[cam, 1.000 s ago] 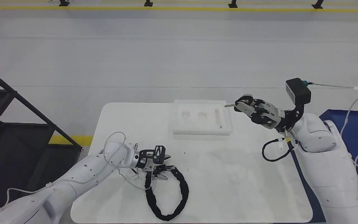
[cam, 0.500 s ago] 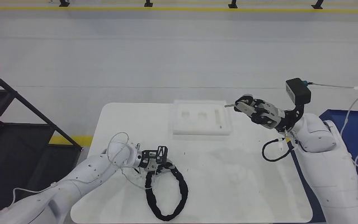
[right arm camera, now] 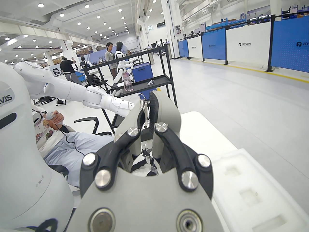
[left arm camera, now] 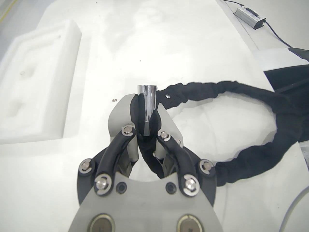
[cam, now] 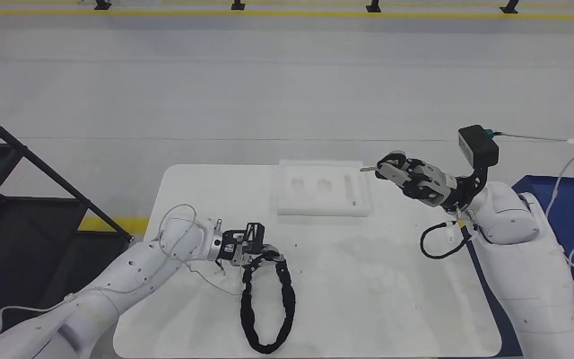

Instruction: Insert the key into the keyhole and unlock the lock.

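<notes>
Since a second ago, the black fabric-covered loop of the lock (cam: 290, 301) has been drawn from a rounded ring into a narrower, longer one. The left gripper (cam: 257, 251) holding it has shifted a little toward the foam tray (cam: 287, 203), while the right arm has kept its place. The lock lies in the near left part of the white table (cam: 404, 296), and its loop trails from the gripper toward the near edge. Its chrome cylinder (left arm camera: 147, 100) is clenched between the left gripper's black pads (left arm camera: 135, 112), with one end poking out past the fingertips. The sleeved chain leaves the cylinder to one side, curves round in a wide bow and comes back beneath the gripper. The key (cam: 365, 168) is pinched in the right gripper (cam: 384, 166), whose fingers (right arm camera: 166, 112) are closed on it. It is held in the air over the far right corner of the foam tray as seen from above, with its thin tip pointing toward the left arm's side. In the right wrist view the key (right arm camera: 144, 108) shows as a slim metal piece between the two pads. Key and lock are well apart. The foam tray is white with shallow recesses and sits at the far middle of the table.
</notes>
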Controlling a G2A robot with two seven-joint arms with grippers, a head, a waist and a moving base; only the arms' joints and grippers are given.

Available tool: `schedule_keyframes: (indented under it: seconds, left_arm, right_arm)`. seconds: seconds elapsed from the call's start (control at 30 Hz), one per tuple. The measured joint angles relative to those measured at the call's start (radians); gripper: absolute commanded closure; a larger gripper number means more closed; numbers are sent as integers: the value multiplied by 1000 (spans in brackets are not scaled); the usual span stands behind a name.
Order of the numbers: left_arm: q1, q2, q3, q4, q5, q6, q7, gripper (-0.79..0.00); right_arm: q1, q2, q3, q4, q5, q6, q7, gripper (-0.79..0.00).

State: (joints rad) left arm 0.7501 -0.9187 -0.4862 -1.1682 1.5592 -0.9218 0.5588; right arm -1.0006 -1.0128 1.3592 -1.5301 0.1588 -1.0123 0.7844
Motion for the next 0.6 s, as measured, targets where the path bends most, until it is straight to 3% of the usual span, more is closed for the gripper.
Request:
schedule_keyframes:
  seconds: [0.23,0.6]
  left_arm:
    - [8,27,-72,-115,-27,-36,-1,0]
    - [24,36,-177,-261,-131,16,-32,0]
  right_arm:
    - [0,0,0,0,0,0,0,0]
    - [0,0,0,0,0,0,0,0]
